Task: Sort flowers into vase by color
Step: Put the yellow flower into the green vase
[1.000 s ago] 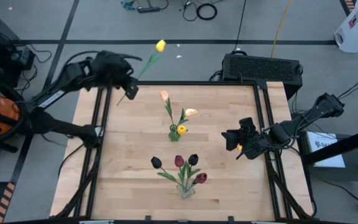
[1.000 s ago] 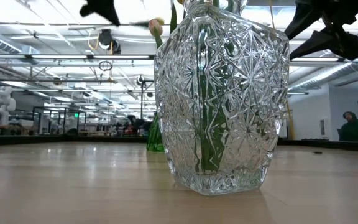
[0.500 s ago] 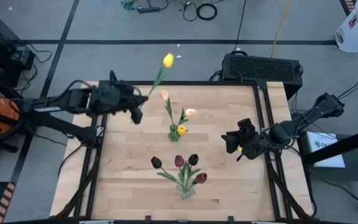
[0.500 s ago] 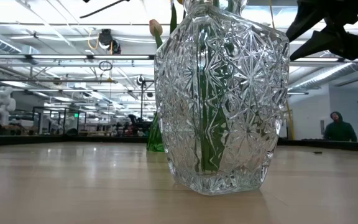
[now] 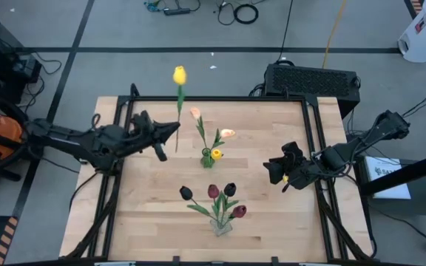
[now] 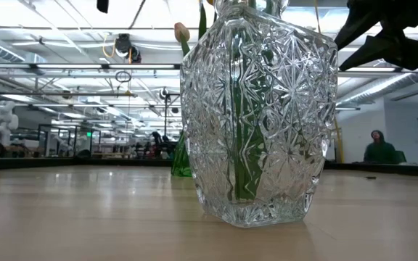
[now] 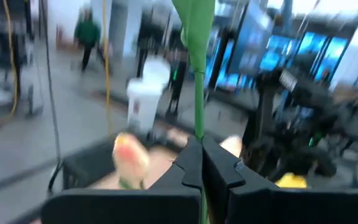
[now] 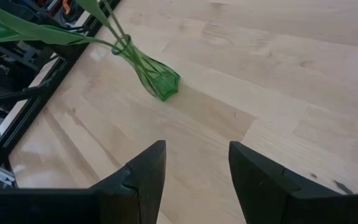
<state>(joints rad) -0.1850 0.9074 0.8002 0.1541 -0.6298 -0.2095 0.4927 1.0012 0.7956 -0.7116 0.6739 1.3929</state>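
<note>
My left gripper (image 5: 170,131) is over the table's left-centre, shut on a yellow tulip (image 5: 179,75) whose stem rises from the fingers. A small green vase (image 5: 208,157) at the table's middle holds peach and yellow tulips (image 5: 195,114). A clear cut-glass vase (image 5: 221,225) near the near edge holds dark maroon and near-black tulips (image 5: 213,192); it fills the low view (image 6: 260,109). My right gripper (image 5: 281,168) waits open over the table's right side, with the green vase (image 8: 157,78) ahead of it. My left gripper pinches the yellow tulip's green stem (image 7: 199,127) between its two fingertips (image 7: 188,165), well below the head. The fingers lie across the stem. The flower is lifted clear of the table and stands nearly upright above the hold, head uppermost (image 5: 179,75).
A black frame rail (image 5: 213,98) runs around the wooden table top. A black box (image 5: 313,80) sits beyond the far right corner. Bare wood (image 5: 154,192) lies left of the clear vase. A person (image 6: 380,148) stands far off in the room.
My left gripper has swung from beyond the table's far left corner toward the near edge and the green vase, staying at about the same height. It has turned with the tulip, whose stem went from slanting toward the right to nearly upright. My right arm has kept still.
</note>
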